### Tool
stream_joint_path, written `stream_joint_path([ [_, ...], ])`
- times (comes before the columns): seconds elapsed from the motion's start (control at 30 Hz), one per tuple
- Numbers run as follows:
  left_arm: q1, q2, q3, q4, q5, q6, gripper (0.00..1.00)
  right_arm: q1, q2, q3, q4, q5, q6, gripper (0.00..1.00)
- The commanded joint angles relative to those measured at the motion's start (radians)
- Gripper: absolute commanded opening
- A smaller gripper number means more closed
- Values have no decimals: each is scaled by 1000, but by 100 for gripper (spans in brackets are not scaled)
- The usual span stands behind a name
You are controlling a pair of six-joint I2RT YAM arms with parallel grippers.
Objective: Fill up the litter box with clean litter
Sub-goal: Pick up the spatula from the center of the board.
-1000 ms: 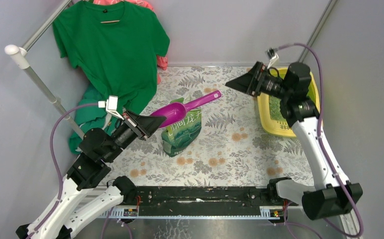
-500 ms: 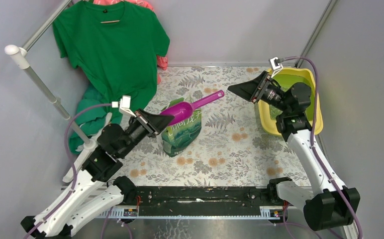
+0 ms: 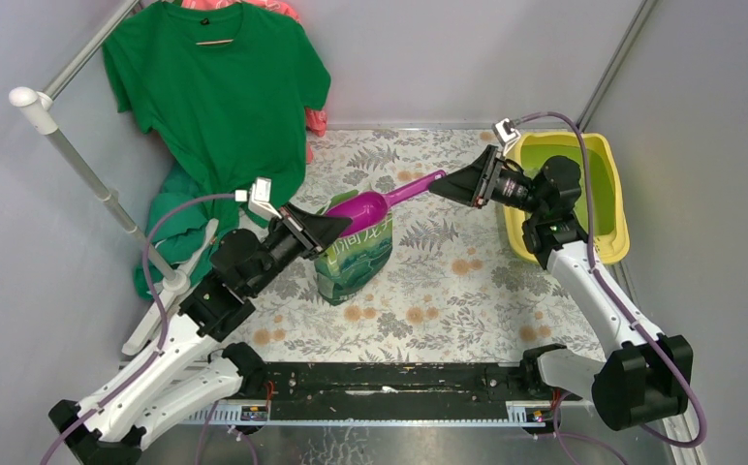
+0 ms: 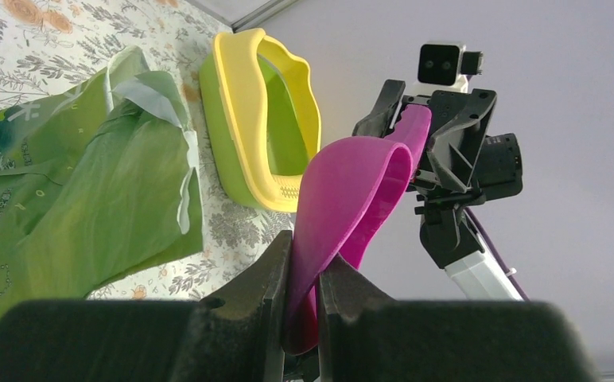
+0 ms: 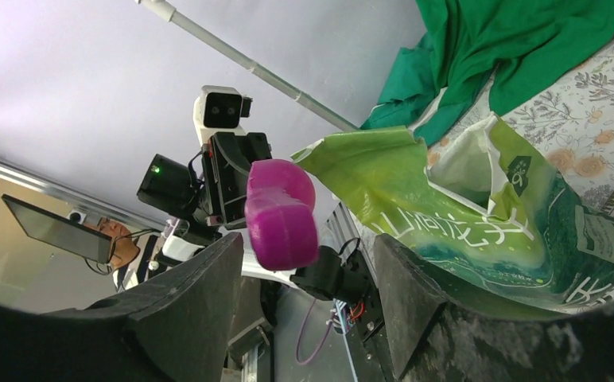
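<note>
My left gripper (image 3: 339, 225) is shut on the bowl rim of the purple scoop (image 3: 375, 202), held above the open green bag (image 3: 355, 256). In the left wrist view the scoop (image 4: 351, 191) stands pinched between my fingers (image 4: 268, 278). My right gripper (image 3: 440, 187) is open, its jaws on either side of the scoop's handle end (image 5: 281, 213) without closing on it. The yellow litter box (image 3: 517, 228) sits at the right behind the right arm, and it also shows in the left wrist view (image 4: 236, 87). No loose litter granules show in the box, the scoop or the bag mouth.
A green T-shirt (image 3: 215, 97) hangs at the back left from a rack with a white pole (image 3: 89, 174), with a pink garment behind it. More green cloth (image 3: 171, 218) lies by the pole. The flowered mat (image 3: 448, 281) covers the table. Grey walls close both sides.
My left arm has carried the scoop down and to the right. My right gripper has swung down and left from over the mat, left of the litter box, to the scoop's handle end.
</note>
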Motion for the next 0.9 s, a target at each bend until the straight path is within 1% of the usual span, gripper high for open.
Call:
stream_joint_path([
  [0.0, -1, 22, -14, 101, 21, -13, 15, 7, -7, 22, 4, -31, -47, 68],
  [0.07, -2, 34, -11, 95, 37, -8, 15, 8, -2, 19, 12, -35, -46, 68],
  [0.37, -1, 81, -13, 113, 50, -8, 15, 22, 5, 8, 18, -67, -47, 56],
  [0.43, -1, 92, -12, 119, 53, -9, 15, 28, 1, 6, 6, -72, -56, 52],
  [0.6, -2, 111, -9, 125, 62, -7, 15, 36, -10, 4, -28, -73, -83, 50],
  [0.67, -1, 115, -6, 125, 68, -5, 15, 38, -6, 5, -32, -74, -85, 47],
  [0.73, -1, 117, -4, 124, 77, -7, 15, 38, -5, 5, -31, -73, -87, 47],
  [0.8, -2, 118, -3, 122, 84, -5, 15, 38, -4, 6, -31, -71, -88, 51],
  [0.87, -2, 122, 0, 120, 94, -6, 16, 38, -3, 8, -30, -71, -90, 52],
])
